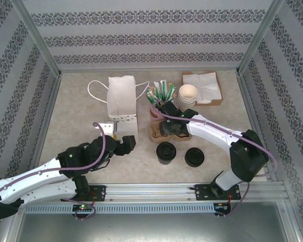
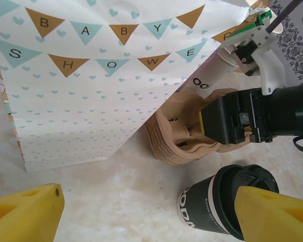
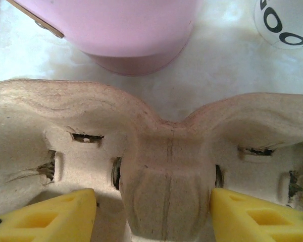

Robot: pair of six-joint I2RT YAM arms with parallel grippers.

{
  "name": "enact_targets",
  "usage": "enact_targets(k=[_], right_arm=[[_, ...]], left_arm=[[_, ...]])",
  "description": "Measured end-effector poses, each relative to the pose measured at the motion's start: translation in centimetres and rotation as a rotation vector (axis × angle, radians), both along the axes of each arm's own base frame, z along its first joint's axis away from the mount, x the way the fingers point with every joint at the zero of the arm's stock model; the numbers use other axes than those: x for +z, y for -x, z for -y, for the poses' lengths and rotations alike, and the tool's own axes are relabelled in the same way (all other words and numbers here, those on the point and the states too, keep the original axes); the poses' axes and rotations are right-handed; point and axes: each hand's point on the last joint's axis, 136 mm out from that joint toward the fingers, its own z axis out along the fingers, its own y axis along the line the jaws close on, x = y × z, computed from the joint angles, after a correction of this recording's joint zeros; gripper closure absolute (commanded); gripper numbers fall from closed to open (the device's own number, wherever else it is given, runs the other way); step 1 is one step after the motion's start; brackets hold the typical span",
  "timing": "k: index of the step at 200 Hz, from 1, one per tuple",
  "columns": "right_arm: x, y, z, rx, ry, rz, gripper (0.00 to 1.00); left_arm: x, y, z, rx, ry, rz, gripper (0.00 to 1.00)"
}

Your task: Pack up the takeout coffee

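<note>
We see the black-lidded paper coffee cup [image 1: 165, 151] upright, just near of the right gripper [image 1: 167, 126] — jaws apart astride the post of a brown pulp carrier [image 3: 166, 141] — left gripper [image 1: 120, 143] spread wide, left of the cup.

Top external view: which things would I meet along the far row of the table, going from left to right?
white paper bag → pink cup of sticks → stack of cream cups → white napkins
</note>
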Motion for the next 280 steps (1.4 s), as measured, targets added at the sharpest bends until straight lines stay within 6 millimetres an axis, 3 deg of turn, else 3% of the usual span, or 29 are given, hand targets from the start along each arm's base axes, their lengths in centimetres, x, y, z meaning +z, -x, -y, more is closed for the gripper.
enact_targets(k=[96,176,257,280], right_arm=[[-0.8,-0.4,0.2,-0.014,0.024,0.004,0.40],[-0.7,-0.5,0.4,-0.017,0.035,0.014,0.51],[2.8,-0.3,0.6,-0.019,-0.027,0.086,0.48],[3.0,-0.3,0.6,-0.019,-0.030,0.089,0.48]], left_arm=[[0.5,0.0,0.0,-0.001,0.019,0.010,0.12],[0.4,0.0,0.2,-0.004,0.019,0.007,0.12],[-0.4,-0.2,0.9,-0.013,-0.001,-0.011,0.12],[-0.4,-0.2,0.9,-0.013,0.000,-0.011,0.12]])
